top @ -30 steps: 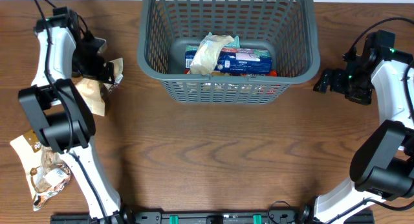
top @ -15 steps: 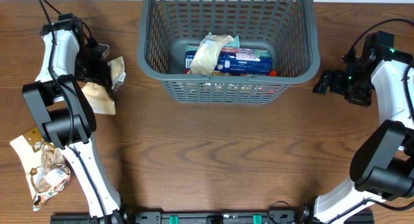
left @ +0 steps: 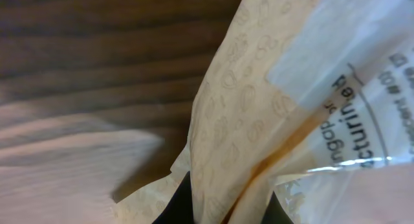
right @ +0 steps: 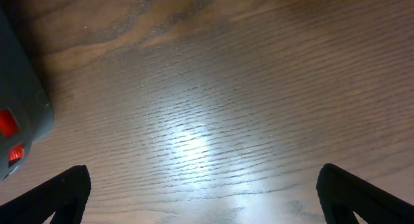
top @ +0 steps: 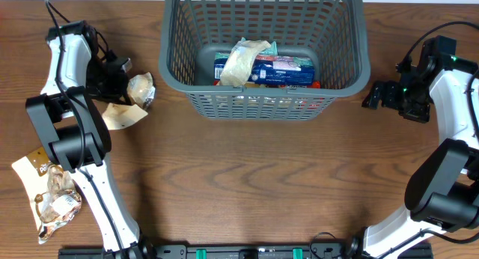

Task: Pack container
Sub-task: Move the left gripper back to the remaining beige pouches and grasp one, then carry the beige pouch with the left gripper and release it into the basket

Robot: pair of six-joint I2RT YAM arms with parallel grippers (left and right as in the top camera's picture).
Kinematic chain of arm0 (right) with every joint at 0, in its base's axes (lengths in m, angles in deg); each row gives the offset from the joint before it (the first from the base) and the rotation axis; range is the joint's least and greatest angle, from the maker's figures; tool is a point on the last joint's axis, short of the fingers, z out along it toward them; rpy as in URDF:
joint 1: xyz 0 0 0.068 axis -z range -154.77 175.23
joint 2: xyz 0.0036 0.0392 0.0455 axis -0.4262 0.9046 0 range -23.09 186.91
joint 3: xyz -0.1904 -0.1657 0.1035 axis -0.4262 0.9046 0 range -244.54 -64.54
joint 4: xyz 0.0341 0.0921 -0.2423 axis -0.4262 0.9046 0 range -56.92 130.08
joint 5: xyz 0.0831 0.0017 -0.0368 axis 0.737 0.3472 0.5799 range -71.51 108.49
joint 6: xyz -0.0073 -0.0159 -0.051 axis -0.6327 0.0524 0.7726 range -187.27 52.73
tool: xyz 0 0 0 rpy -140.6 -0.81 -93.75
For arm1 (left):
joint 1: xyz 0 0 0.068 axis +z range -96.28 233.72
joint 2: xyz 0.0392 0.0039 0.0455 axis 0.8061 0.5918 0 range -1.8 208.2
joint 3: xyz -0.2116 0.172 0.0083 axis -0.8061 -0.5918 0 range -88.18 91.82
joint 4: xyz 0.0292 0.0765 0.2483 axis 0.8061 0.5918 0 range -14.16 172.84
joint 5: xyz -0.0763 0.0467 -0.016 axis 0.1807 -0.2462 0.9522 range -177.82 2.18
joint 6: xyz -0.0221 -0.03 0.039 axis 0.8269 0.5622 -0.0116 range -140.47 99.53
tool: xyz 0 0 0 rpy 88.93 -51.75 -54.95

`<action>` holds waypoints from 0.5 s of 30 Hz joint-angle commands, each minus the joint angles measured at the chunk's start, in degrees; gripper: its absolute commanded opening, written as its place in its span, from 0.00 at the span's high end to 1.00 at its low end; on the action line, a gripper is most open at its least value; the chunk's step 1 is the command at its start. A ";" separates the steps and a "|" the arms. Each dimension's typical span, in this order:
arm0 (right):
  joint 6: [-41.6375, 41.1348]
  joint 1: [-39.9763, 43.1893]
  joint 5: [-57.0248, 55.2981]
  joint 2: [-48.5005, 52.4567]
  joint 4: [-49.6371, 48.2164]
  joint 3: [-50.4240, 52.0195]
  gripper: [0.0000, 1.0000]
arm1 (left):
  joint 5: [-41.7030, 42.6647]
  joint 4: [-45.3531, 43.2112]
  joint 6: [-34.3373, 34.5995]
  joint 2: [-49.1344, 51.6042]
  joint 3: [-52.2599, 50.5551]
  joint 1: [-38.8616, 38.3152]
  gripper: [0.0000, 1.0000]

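The container (top: 263, 103) sits at the upper centre of the frame on the counter (top: 247, 184), with a blue packet (top: 283, 70) lying inside. At upper left, the left tool (top: 122, 78) is clamped on a crinkled snack packet (top: 140, 89). At right, the right tool (top: 373, 94) stands wide over the counter, near the container.
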 commanded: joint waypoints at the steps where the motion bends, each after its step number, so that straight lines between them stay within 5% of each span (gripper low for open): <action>1: 1.14 -0.48 0.44 -0.09 -0.15 0.20 0.01 | 3.48 1.11 3.10 -4.74 0.00 -0.13 0.94; 15: 1.36 -0.48 0.46 -0.09 0.07 0.20 0.01 | 3.48 1.11 6.73 -30.88 0.00 -0.63 0.94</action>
